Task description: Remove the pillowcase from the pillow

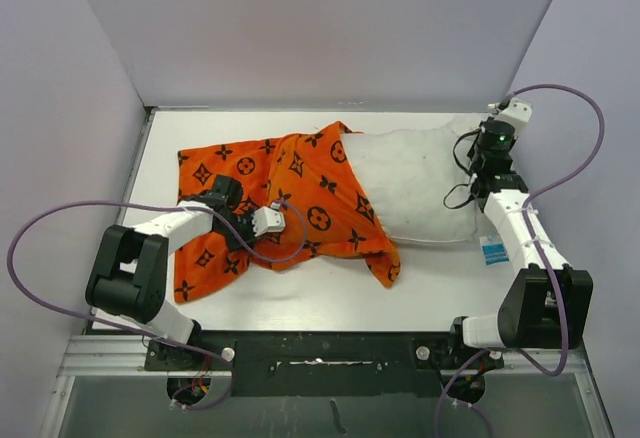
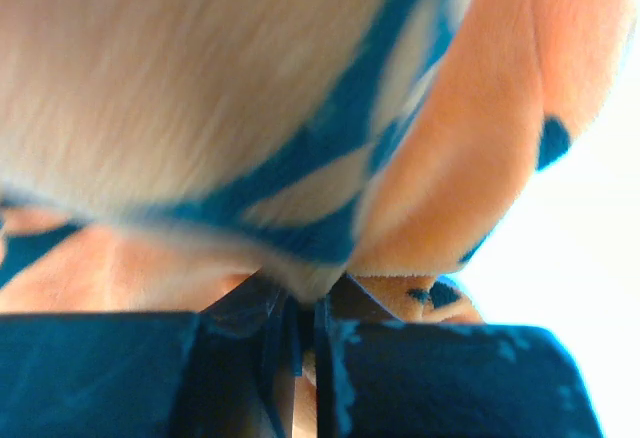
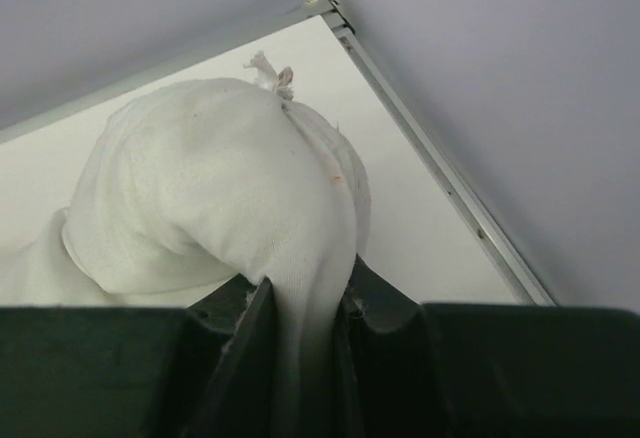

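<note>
Gripping, left side: the left gripper (image 2: 305,333) is clenched on a fold of the pillowcase (image 1: 300,188). The left wrist view shows orange plush with a dark motif pinched in the narrow slit between its fingers (image 2: 240,378).
Gripping, right side: the right gripper (image 3: 303,318) is clamped on the pillow (image 1: 415,183) at the pillow's right end. A tuck of white cloth runs down between its jaws.
Pillowcase: bright orange with black flower, diamond and circle motifs. It covers the pillow's left part and spreads flat and crumpled beyond the pillow's left end. One corner trails off just in front of the pillow's near edge.
Pillow: off-white and plump, with its right half bare. The orange cover's edge crosses it roughly at the middle.
Pillow corner: in the right wrist view it bunches up above the jaws, with a frayed tuft of thread (image 3: 270,70) on top.
Left arm: reaches over the orange cloth, and its grip lies left of the pillow's bare half.
Right arm: stands alongside the pillow's right end.
Tag (image 1: 493,250): small, blue and white, lying just off the pillow's near right corner. I cannot tell whether it is joined to the pillow.
Table (image 1: 330,298): white, lying under the pillow.
</note>
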Action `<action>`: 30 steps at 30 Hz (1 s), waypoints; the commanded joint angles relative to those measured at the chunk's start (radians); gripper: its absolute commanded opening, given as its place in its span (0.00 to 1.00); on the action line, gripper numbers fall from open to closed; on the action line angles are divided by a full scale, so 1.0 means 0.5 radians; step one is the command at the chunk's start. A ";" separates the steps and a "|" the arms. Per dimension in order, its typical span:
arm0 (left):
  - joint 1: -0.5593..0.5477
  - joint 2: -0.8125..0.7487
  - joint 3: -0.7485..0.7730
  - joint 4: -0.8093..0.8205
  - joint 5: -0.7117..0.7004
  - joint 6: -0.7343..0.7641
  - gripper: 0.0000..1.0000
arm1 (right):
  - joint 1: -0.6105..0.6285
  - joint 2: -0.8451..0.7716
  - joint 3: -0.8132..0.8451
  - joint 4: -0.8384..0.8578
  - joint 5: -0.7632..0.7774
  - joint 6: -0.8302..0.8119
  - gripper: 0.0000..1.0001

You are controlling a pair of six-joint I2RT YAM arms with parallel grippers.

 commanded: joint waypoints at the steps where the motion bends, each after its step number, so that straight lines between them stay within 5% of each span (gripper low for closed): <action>1: 0.294 -0.105 0.120 -0.115 -0.227 0.162 0.00 | -0.200 0.147 0.386 -0.144 -0.585 0.299 0.00; 8: 1.136 -0.169 0.732 -0.257 0.024 0.423 0.00 | -0.324 0.182 0.637 -0.125 -0.721 0.405 0.00; 13: 1.489 -0.144 1.022 -0.120 0.171 0.333 0.00 | -0.421 0.152 0.723 -0.074 -0.744 0.544 0.00; 21: 1.681 -0.219 1.052 0.343 0.253 -0.052 0.00 | -0.494 0.087 0.724 -0.132 -0.469 0.503 0.00; 30: 1.698 -0.167 1.099 0.501 0.202 -0.294 0.00 | -0.723 -0.012 0.546 -0.255 -0.076 0.414 0.00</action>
